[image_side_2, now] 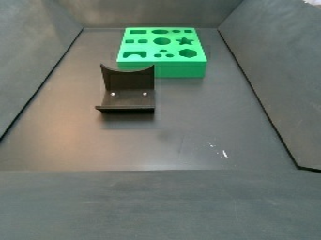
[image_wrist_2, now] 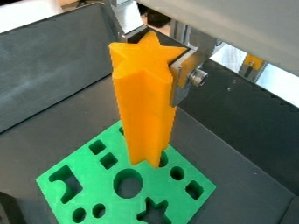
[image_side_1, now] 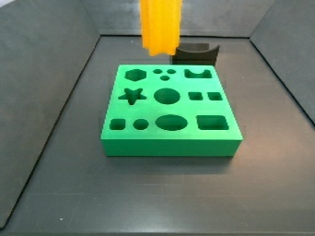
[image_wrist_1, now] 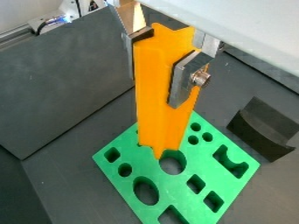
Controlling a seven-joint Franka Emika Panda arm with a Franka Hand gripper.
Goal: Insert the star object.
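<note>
My gripper (image_wrist_1: 163, 54) is shut on the star object (image_wrist_1: 162, 92), a tall orange-yellow bar with a star-shaped end, also seen in a wrist view (image_wrist_2: 146, 96). One silver finger (image_wrist_2: 184, 74) presses its side. The bar hangs upright above the green block (image_wrist_1: 176, 179) with shaped holes. In a side view the bar (image_side_1: 160, 26) hovers over the far edge of the block (image_side_1: 170, 115), its lower end clear of it. The star hole (image_side_1: 133, 95) is open. The gripper is above the frame in both side views, and the bar is out of one of them.
A dark grey curved block (image_side_1: 194, 53) stands just behind the green block, and shows in front of the block (image_side_2: 163, 49) in a side view (image_side_2: 126, 91). Grey walls (image_side_1: 68, 83) enclose the dark floor.
</note>
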